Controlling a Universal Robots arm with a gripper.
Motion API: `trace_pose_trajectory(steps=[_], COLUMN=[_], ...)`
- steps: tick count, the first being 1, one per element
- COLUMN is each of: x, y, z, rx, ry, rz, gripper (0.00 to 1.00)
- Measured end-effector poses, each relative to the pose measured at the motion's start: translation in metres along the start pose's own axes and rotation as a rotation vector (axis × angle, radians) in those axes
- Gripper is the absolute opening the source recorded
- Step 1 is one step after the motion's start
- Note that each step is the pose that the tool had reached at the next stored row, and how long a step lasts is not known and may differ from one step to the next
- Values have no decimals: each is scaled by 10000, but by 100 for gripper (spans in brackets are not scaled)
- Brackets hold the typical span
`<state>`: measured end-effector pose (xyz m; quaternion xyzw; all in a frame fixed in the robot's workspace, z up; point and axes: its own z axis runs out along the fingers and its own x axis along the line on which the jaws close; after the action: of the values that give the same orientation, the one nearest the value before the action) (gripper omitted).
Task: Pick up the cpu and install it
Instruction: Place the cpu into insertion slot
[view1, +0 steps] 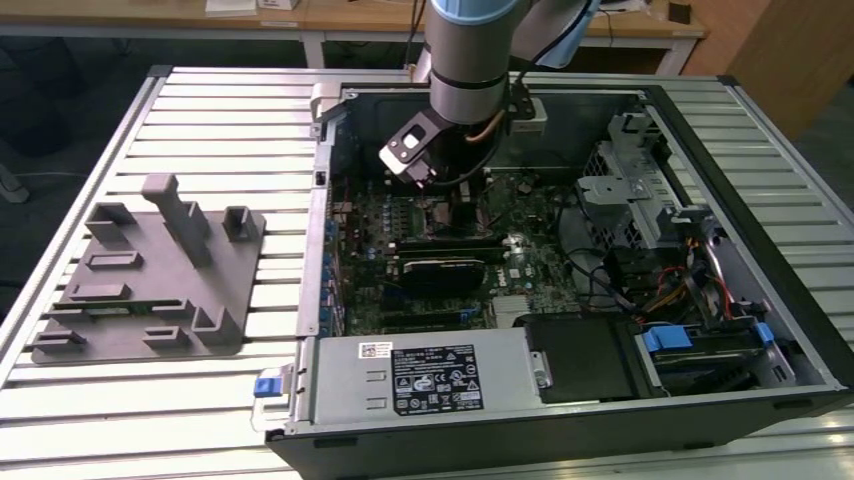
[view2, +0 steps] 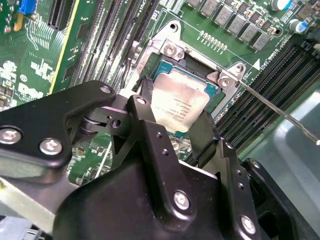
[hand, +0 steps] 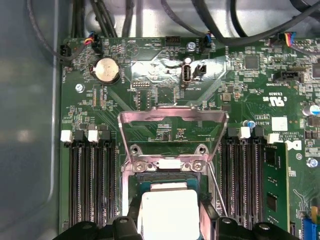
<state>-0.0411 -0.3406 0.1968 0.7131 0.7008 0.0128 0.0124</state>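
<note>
The cpu (view2: 177, 102) (hand: 170, 212) is a small square chip with a silvery top plate. It lies level over the open socket (view2: 212, 95) on the green motherboard (hand: 150, 75). My gripper (view2: 172, 112) (hand: 170, 220) is shut on the cpu, with one black finger (view2: 142, 102) against one edge and the other finger (view2: 205, 132) against the opposite edge. I cannot tell whether the chip rests in the socket or hangs just above it. The socket's metal load plate (hand: 172, 122) stands swung open beyond the chip. In the exterior view the arm (view1: 467, 90) reaches down into the computer case.
A thin metal lever (view2: 272, 110) sticks out beside the socket. Memory slots (hand: 90, 185) (hand: 245, 180) flank it closely. The case walls (view1: 320, 200), a drive cage (view1: 641, 190) and the power supply (view1: 414, 375) hem the arm in. A grey fixture tray (view1: 147, 290) sits at the exterior view's left.
</note>
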Motion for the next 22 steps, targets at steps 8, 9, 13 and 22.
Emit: trace_pose_trajectory(steps=[8,9,13,22], x=[0,0,0,0], y=[0,0,6,16], z=[6,6,11,24], rx=[0,0,-1,-1], ry=[-15,-15,-14,-13], rz=[397,398,397,396], gripper=[54,54,54,54])
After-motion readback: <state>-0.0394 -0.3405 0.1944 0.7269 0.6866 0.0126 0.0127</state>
